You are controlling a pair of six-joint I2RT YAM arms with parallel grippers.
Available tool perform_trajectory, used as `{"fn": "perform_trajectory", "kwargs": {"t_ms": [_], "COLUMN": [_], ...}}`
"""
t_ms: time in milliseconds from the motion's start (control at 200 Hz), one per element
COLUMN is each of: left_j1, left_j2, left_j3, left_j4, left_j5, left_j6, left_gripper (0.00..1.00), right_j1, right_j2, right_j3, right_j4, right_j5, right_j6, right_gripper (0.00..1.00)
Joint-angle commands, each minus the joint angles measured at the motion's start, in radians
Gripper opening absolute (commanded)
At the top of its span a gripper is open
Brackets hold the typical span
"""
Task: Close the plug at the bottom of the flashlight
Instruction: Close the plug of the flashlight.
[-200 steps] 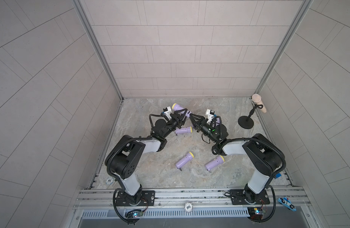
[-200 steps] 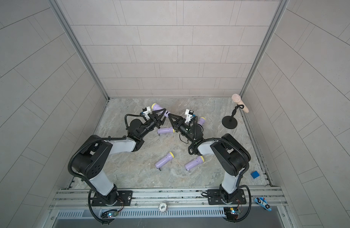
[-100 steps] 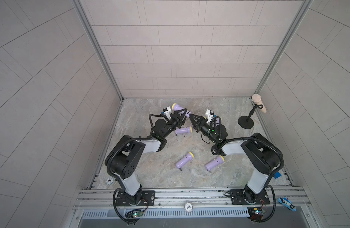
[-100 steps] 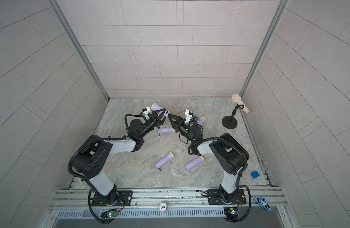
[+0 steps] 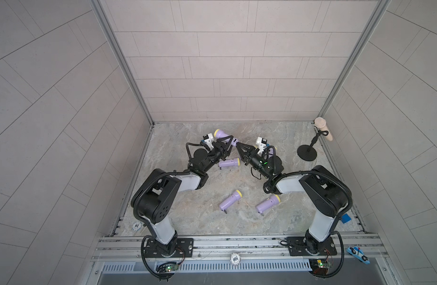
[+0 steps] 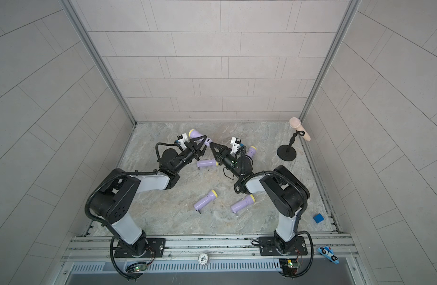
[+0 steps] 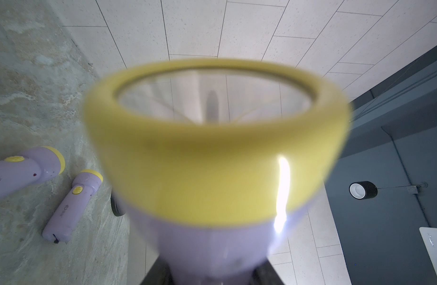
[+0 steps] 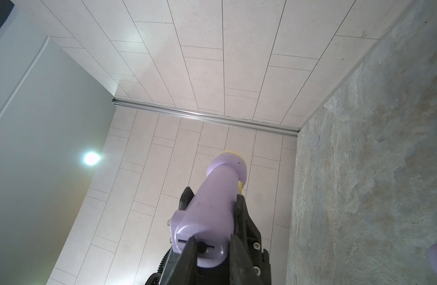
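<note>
A purple flashlight [image 5: 222, 135] with a yellow head is held off the table at the back, and my left gripper [image 5: 226, 143] is shut on its body. Its head [image 7: 212, 172] fills the left wrist view. The flashlight's bottom end [image 8: 200, 244] faces my right gripper [image 5: 237, 144] and shows a slot with a small black plug piece [image 8: 202, 247] in it. My right gripper [image 8: 213, 238] is partly open, its tips apart against that bottom end at the slot. Both top views show the two grippers meeting tip to tip, the right gripper [image 6: 211, 143] beside the flashlight [image 6: 197, 135].
Several more purple flashlights lie on the stone table: one [image 5: 229, 162] under the grippers, two [image 5: 229, 200] [image 5: 267, 203] nearer the front, one [image 5: 270, 149] behind my right wrist. A black stand [image 5: 307, 155] is at the back right, a blue block [image 5: 345, 218] at the front right.
My right arm has shifted slightly, its gripper still at the flashlight's bottom end. The left arm and the held flashlight have not visibly moved.
</note>
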Motion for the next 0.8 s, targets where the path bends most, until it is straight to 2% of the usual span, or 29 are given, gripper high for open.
{"fn": "perform_trajectory", "kwargs": {"t_ms": [0,580,795], "left_j1": [-0.022,-0.022,-0.022], "left_j2": [-0.009,-0.018,-0.026], "left_j3": [0.011,0.009,0.011], "left_j4": [0.072,0.075,0.076], "left_j5": [0.092,0.091,0.089], "left_j6": [-0.020,-0.019,-0.015], "left_gripper": [0.00,0.00,0.00], "right_j1": [0.014,0.022,0.022], "right_j2": [0.040,0.071,0.050], "right_j3": [0.018,0.011,0.001], "right_j4": [-0.025,-0.033,-0.094], "right_j5": [-0.003,0.013,0.016], "right_j6": [0.030,0.013,-0.013], "right_gripper": [0.24,0.21,0.21]}}
